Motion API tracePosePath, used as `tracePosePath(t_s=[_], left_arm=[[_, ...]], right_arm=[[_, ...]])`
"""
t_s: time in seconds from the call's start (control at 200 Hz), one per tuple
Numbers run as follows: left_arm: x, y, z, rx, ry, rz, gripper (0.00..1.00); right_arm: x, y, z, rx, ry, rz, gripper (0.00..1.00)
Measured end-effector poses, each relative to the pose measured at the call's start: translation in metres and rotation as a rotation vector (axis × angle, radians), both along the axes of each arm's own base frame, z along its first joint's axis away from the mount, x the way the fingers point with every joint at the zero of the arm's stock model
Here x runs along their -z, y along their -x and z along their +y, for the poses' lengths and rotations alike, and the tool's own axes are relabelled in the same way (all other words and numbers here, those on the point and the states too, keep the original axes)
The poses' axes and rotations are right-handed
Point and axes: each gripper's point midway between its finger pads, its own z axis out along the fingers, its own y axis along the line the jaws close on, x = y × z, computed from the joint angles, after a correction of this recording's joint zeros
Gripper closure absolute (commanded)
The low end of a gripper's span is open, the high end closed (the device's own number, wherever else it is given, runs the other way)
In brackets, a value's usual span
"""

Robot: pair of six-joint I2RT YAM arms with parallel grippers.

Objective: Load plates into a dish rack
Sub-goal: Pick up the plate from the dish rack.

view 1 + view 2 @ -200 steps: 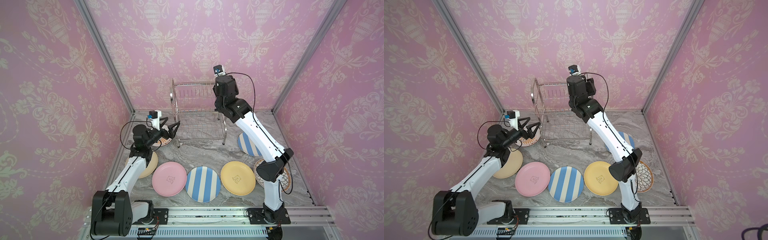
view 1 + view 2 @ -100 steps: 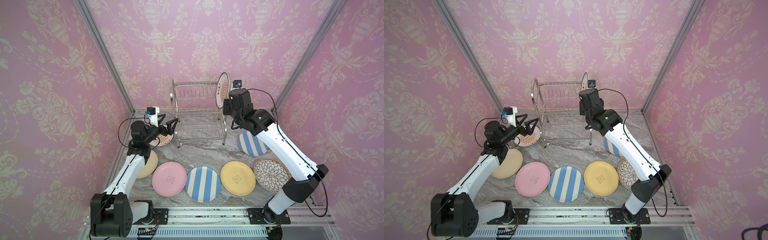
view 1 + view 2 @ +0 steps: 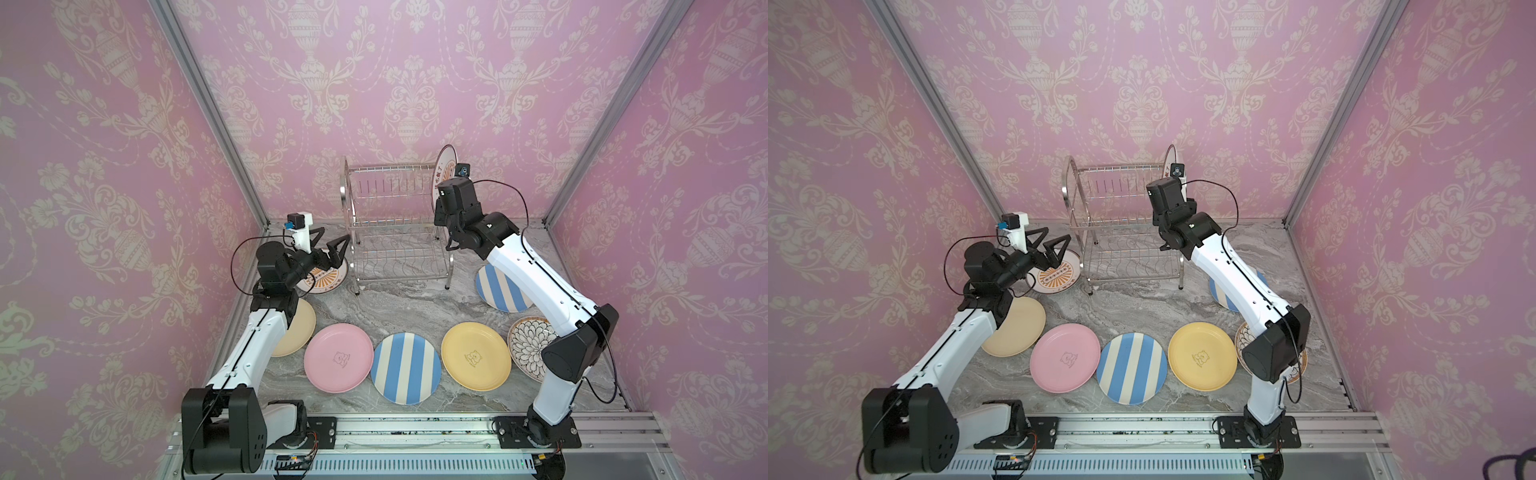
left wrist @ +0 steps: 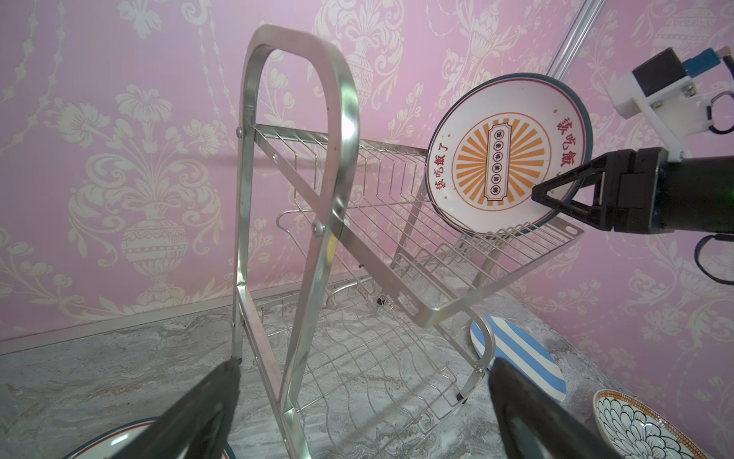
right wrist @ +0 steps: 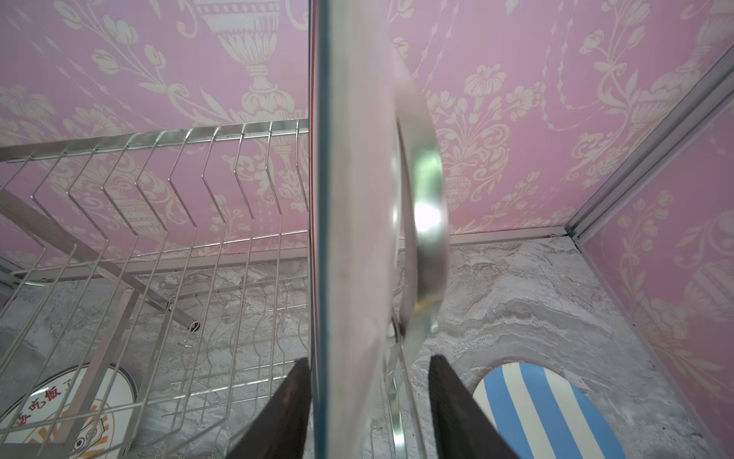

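1. Standing on edge in the slotted upper shelf of the dish rack (image 3: 390, 249), at its right end, a sunburst plate (image 4: 500, 159) is facing along the shelf, just beside the arched side frame.
2. The right gripper (image 5: 369, 359) is straddling that plate's rim with its jaws apart. One finger is sitting close against the plate's face, while a gap is showing between the other finger and the plate's back.
3. The left gripper (image 3: 334, 234) is hovering with its jaws spread wide, holding nothing, above a second sunburst plate (image 3: 322, 278). That plate is lying flat on the marble tabletop (image 3: 407, 307) beside the rack's left legs.
4. Five plates are lying flat in an arc along the front. They are a cream plate (image 3: 301, 328) partly under the left arm, a pink plate (image 3: 338, 357), a blue-striped plate (image 3: 405, 368), a yellow plate (image 3: 476, 355) and a black-petal plate (image 3: 528, 345).
5. A second blue-striped plate (image 3: 494, 291) is lying flat to the rack's right, partly hidden by the right arm.
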Motion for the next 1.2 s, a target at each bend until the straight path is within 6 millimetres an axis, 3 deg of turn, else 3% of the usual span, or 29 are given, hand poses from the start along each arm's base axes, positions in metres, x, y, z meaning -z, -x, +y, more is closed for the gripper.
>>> tracePosePath(t_s=[0.29,0.911,1.196], left_arm=[[0.008,-0.011,0.011,-0.024,0.011,0.009,0.01],[-0.006,-0.005,0.001,0.051,0.039,-0.037,0.01],[-0.010,-0.004,0.000,0.061,0.049,-0.050,0.01]], right_arm=[[-0.014,-0.009,-0.003,0.039,0.032,-0.038,0.74],[-0.026,-0.012,-0.013,0.113,0.089,-0.061,1.00],[-0.034,-0.013,-0.006,0.117,0.194,-0.071,1.00]])
